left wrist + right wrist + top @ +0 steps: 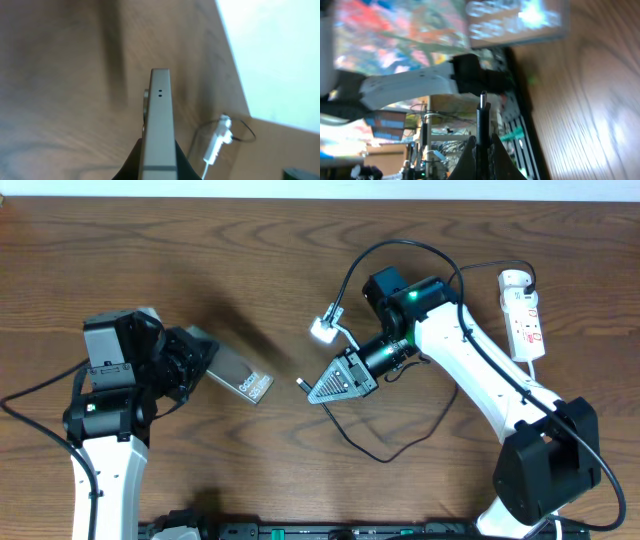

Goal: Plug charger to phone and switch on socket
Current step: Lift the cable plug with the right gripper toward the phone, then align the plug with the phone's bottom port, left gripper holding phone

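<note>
My left gripper (203, 366) is shut on the phone (241, 378), a flat grey slab with white lettering, held above the table and pointing right. The left wrist view shows the phone's edge (160, 120) end-on between the black fingers (131, 162). My right gripper (318, 388) is shut on the charger's plug tip (301, 383), which points left at the phone across a small gap. In the right wrist view the black tip (483, 102) sticks up from the closed fingers (468, 152), with the phone (517, 20) blurred above it. The charger's thin black cable (400, 245) loops behind the right arm. The white socket (524, 320) lies far right.
A small white wrist camera is mounted just behind the right gripper; the white socket is seen in the left wrist view. Slack black cable (370, 450) curls on the table in front of the right arm.
</note>
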Motion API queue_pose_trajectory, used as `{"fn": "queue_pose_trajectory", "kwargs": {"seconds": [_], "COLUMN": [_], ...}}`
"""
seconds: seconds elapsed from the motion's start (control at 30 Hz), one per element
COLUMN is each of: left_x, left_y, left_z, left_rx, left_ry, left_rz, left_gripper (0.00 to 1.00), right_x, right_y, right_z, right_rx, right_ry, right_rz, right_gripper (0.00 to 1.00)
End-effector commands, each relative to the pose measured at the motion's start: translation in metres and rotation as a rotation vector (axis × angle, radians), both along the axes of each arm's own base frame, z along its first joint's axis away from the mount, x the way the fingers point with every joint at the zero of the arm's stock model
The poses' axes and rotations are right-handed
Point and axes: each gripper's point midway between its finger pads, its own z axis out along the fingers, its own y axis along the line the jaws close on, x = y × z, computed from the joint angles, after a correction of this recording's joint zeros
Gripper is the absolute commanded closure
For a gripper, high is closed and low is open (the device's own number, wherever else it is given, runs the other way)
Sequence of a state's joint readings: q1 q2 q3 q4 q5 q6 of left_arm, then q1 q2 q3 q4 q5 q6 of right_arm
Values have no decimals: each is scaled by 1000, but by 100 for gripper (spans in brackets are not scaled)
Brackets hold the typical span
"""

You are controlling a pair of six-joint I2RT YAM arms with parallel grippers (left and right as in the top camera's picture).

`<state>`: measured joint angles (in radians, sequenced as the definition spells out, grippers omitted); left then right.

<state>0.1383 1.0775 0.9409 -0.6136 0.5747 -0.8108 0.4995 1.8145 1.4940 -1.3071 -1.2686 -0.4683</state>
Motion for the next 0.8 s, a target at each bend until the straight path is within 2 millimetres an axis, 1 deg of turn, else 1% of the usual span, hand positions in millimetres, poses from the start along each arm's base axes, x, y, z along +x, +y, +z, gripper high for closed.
{"fn": "queue_pose_trajectory", "kwargs": {"seconds": [0.0, 0.1, 0.2, 0.23, 0.27, 0.47, 0.77], "left_x": [3, 6, 9, 10, 9, 6, 0], "left_y": [-21, -28, -35, -41, -44, -58, -70], "left_z": [24, 36, 48, 58, 63, 89, 119], "left_rx": [-56, -81, -100, -109, -116, -164, -191], "left_ry": [-112, -174, -238, -293, -318, -440, -592], "left_rz": [-135, -179, -229, -278, -301, -415, -541], "left_gripper": [93, 93, 93, 93, 93, 93, 93], "right_x": [-7, -7, -8, -7, -6, 1, 1], "right_y": [9, 9, 8, 7, 7, 4, 4], "right_z": [28, 25, 17, 11, 11, 17, 17], "right_rx": [229, 266, 265, 258, 265, 313, 302], "right_ry": [-35, -25, 7, 23, 29, 37, 58], "right_rz": [30, 27, 18, 10, 6, -14, -16], "right_gripper": [99, 99, 99, 99, 99, 99, 99]}}
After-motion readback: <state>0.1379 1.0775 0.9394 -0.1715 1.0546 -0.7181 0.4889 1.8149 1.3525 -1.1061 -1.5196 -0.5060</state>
